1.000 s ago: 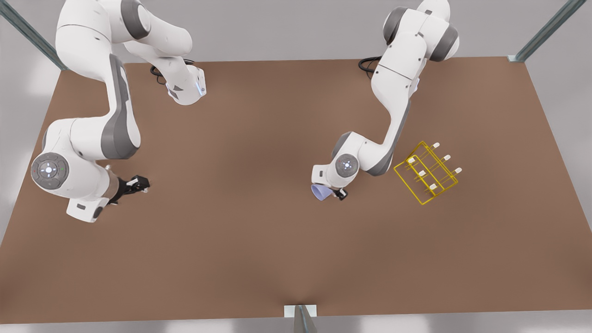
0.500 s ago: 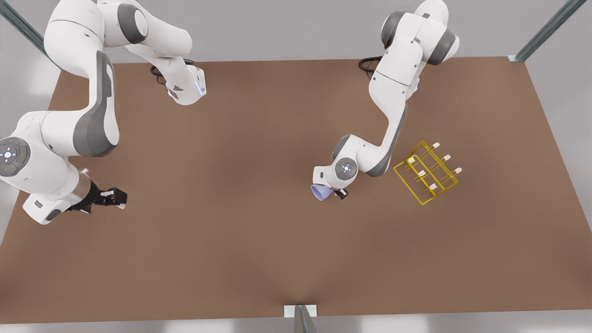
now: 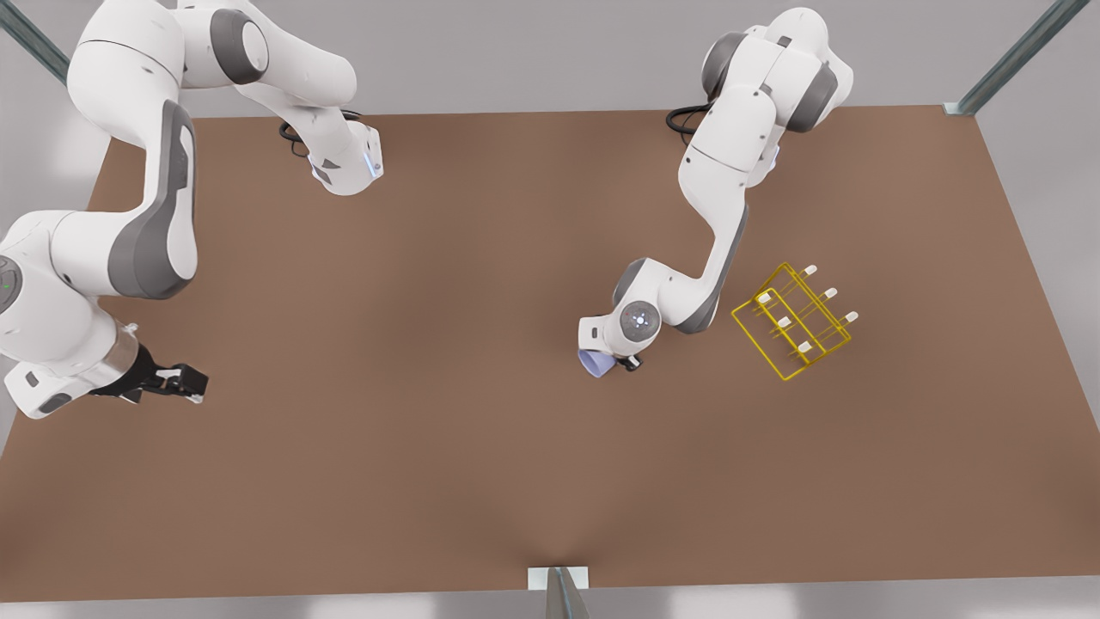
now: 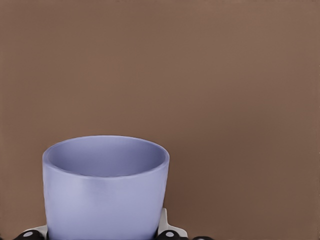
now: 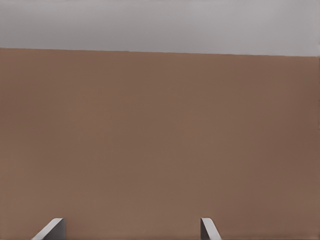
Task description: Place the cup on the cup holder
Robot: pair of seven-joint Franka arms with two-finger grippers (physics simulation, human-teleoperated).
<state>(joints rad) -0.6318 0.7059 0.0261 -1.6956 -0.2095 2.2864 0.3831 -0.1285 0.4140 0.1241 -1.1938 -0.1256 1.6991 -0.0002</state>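
No text, label, brand, number or sign can be read on anything in these views.

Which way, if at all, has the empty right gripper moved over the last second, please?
Yes. The right gripper has drifted toward the front view's left and slightly lower, farther from the cup holder, whose place on the table is unchanged.

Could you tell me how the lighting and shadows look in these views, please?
Front view: soft, even light; the table has only faint darker patches, and the cup holder casts no distinct shadow. Left wrist view: the cup in the left hand is gently shaded, without glare. Right wrist view: flat, shadowless table.
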